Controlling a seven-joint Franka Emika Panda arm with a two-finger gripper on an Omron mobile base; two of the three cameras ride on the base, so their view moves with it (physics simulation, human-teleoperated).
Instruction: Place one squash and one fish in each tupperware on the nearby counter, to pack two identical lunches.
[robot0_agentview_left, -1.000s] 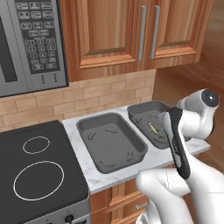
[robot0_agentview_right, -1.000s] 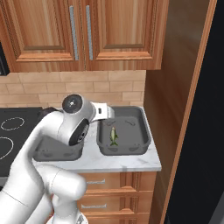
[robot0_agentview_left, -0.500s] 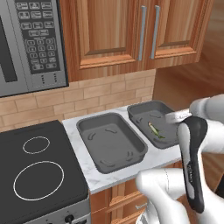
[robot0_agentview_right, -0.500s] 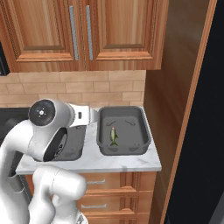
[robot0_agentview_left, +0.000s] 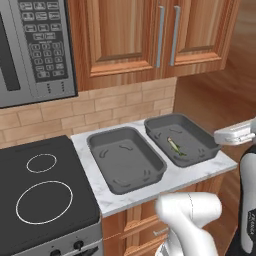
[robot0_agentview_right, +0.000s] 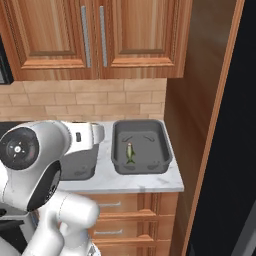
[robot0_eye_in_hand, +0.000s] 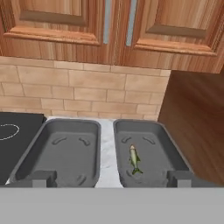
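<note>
— So, what sits in the tupperware?

— One fish (robot0_agentview_left: 176, 147), greenish-yellow, lies on the floor of the right tupperware (robot0_agentview_left: 205, 142), toward its left side, lengthwise from near to far. In the hand view the fish (robot0_eye_in_hand: 134, 159) shows its tail toward the near wall. The left tupperware (robot0_agentview_left: 102, 145) holds nothing that I can make out; only moulded ridges mark its floor. The two trays stand side by side on the marble counter (robot0_agentview_left: 187, 175), rims just apart.

— And the claw?

— Its two dark fingertips (robot0_eye_in_hand: 42, 179) rise at the bottom of the hand view, spread wide apart with nothing between them, one before each tray. The gripper (robot0_eye_in_hand: 111, 180) hovers on the near side of the counter, looking at both trays and the brick backsplash (robot0_eye_in_hand: 87, 87).

— What changed from a moment ago?

— The arm has swung back: a second ago its dark forearm hung over the right tray's near corner in the left base view; now the arm stands near and right of the counter edge. The fish and both trays have not shifted.

— Room to move?

— The stove (robot0_agentview_left: 45, 195) borders the counter on the left, a wooden side panel (robot0_agentview_right: 192, 110) closes it on the right, and cabinets (robot0_agentview_left: 145, 35) hang above the far wall. A narrow strip of bare counter runs along the near edge.
</note>
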